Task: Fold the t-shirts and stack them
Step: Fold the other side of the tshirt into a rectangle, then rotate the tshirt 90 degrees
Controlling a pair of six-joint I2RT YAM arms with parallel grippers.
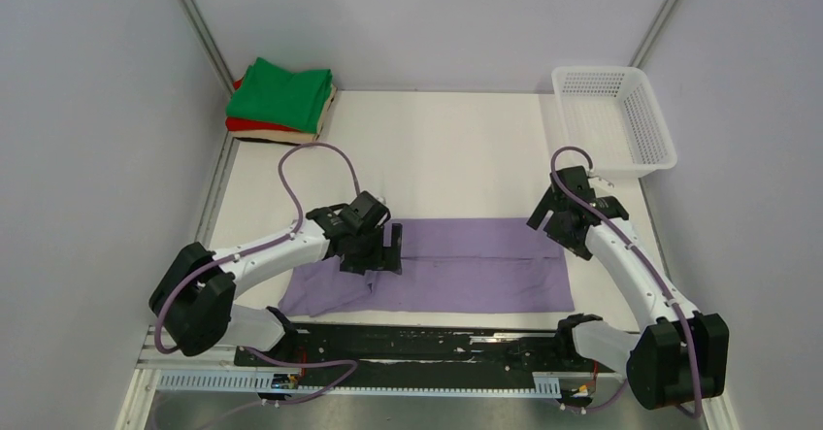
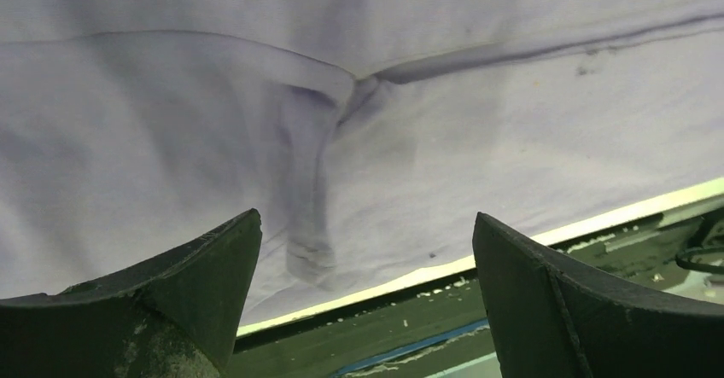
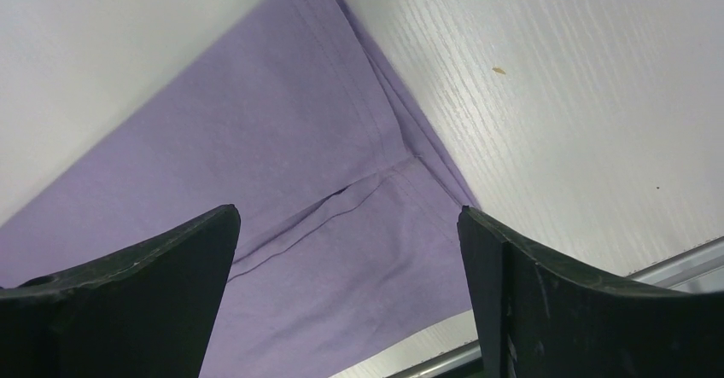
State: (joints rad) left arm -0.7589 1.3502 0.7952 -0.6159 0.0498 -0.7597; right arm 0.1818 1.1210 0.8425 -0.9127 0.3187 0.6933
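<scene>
The lavender-purple t-shirt (image 1: 476, 265) lies flat across the near middle of the table, folded into a long band. My left gripper (image 1: 388, 248) is open above its left part; in the left wrist view the cloth (image 2: 359, 122) with a crease fills the frame between the fingers. My right gripper (image 1: 555, 224) is open over the shirt's far right corner; the right wrist view shows that corner and seam (image 3: 324, 182). A folded stack with the green shirt (image 1: 283, 92) on top, the red shirt (image 1: 254, 124) and the beige shirt (image 1: 267, 137) beneath sits at the far left corner.
A white plastic mesh basket (image 1: 658, 129) stands at the far right of the table. The table's near edge with the black rail (image 1: 427, 338) runs just below the shirt. Grey walls close in both sides.
</scene>
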